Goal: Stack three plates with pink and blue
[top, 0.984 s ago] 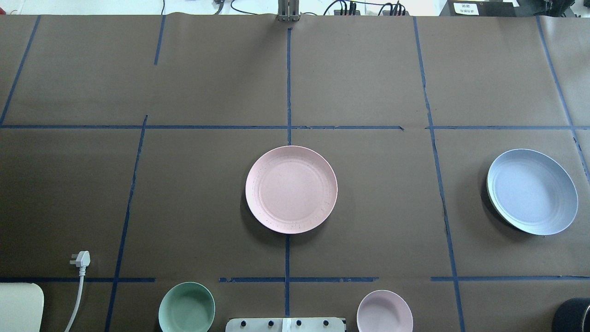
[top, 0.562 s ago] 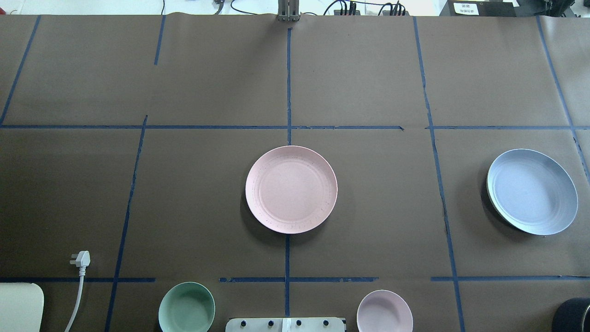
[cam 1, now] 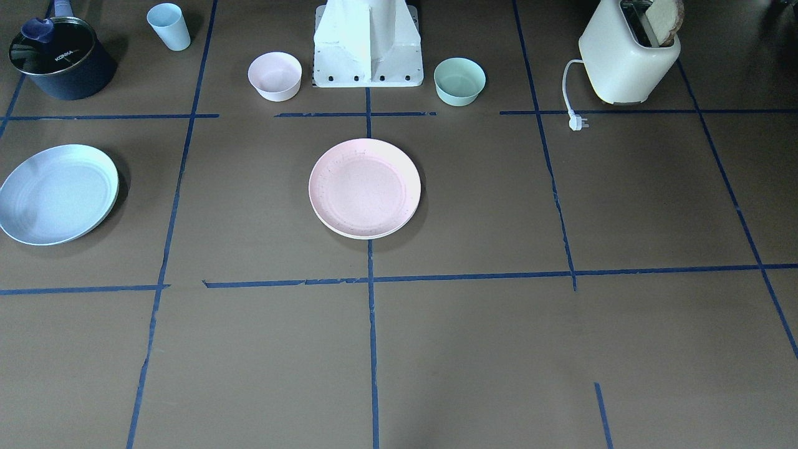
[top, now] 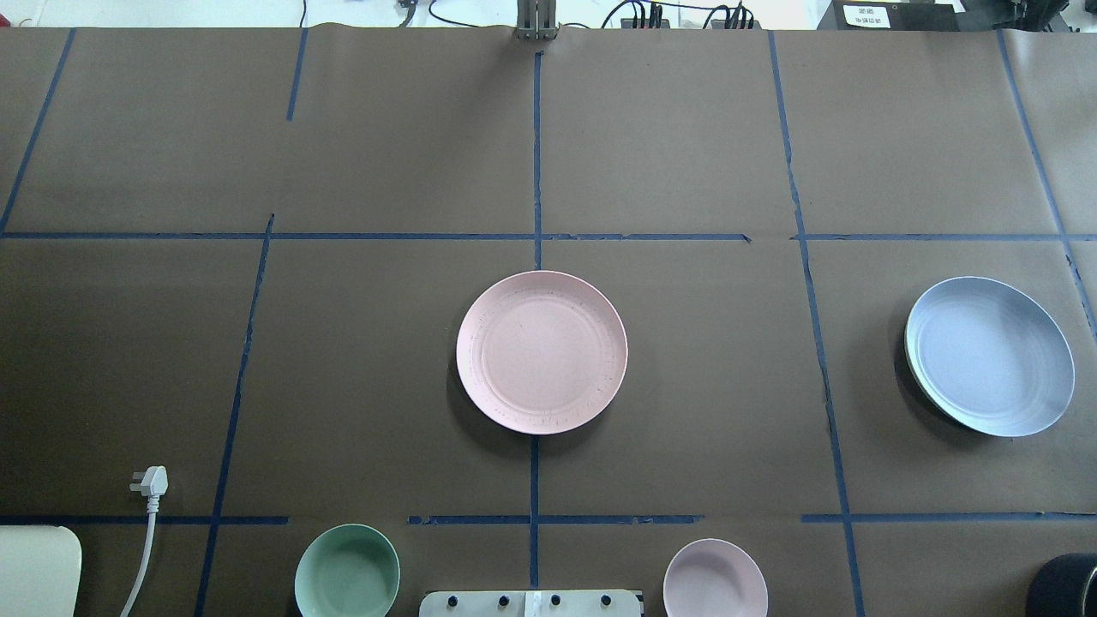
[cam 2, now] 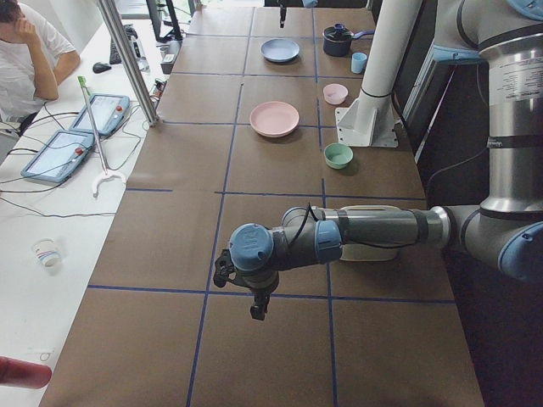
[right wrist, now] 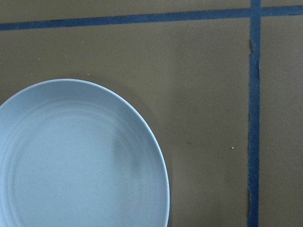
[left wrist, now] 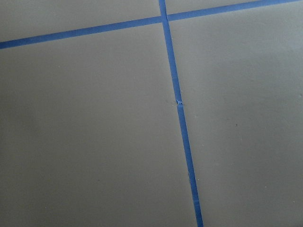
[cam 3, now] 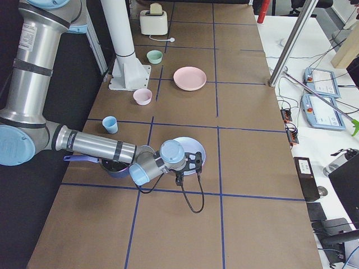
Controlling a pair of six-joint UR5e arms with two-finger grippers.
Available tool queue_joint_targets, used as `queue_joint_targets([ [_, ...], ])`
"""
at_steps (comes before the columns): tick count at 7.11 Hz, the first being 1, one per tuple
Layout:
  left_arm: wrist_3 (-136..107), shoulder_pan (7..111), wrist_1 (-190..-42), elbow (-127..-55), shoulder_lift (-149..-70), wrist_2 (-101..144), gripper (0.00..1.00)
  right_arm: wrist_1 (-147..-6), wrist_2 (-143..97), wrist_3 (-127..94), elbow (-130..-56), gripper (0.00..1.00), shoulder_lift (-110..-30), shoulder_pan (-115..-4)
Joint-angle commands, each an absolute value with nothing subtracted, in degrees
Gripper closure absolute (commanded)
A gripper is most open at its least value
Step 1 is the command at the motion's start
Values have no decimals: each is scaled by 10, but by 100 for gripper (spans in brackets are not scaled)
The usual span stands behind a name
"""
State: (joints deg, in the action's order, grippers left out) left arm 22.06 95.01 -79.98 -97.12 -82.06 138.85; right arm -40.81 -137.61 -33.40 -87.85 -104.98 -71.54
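The pale pink plate [top: 542,351] lies flat at the table's middle; it also shows in the front view [cam 1: 365,187]. The light blue plate [top: 990,356] lies at the right side, and fills the lower left of the right wrist view [right wrist: 80,156]. The cream-white plate does not show on its own; a thin pale edge peeks from under the blue plate's left rim. My right gripper [cam 3: 188,168] hangs over the blue plate [cam 3: 185,144]. My left gripper [cam 2: 257,309] hangs over bare table far left of the pink plate [cam 2: 274,118]. Both are open.
Along the robot's side stand a small pink bowl [cam 1: 274,76], a mint-green bowl [cam 1: 459,81], a light blue cup [cam 1: 168,26], a dark pot [cam 1: 59,59] and a cream toaster [cam 1: 629,56] with its plug [cam 1: 578,123]. The white robot base [cam 1: 368,43] stands between the bowls.
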Motion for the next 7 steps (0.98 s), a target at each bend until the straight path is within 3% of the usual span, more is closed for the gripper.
queue_joint_targets([
  [1,221,950,-801,-971,-821,1389,0,-396,-1354,-349,-853,3,-1031,-675],
  [5,224,950,-801,-971,-820,1389,0,-396,-1353,-348,-824,9,-1013,-645],
  [6,224,951,-801,-971,-820,1389,0,-396,-1354,-349,-821,22,-1008,-642],
  [7,224,951,-806,-971,-815,1389,0,-396,-1354,-348,-818,66,-1008,-642],
])
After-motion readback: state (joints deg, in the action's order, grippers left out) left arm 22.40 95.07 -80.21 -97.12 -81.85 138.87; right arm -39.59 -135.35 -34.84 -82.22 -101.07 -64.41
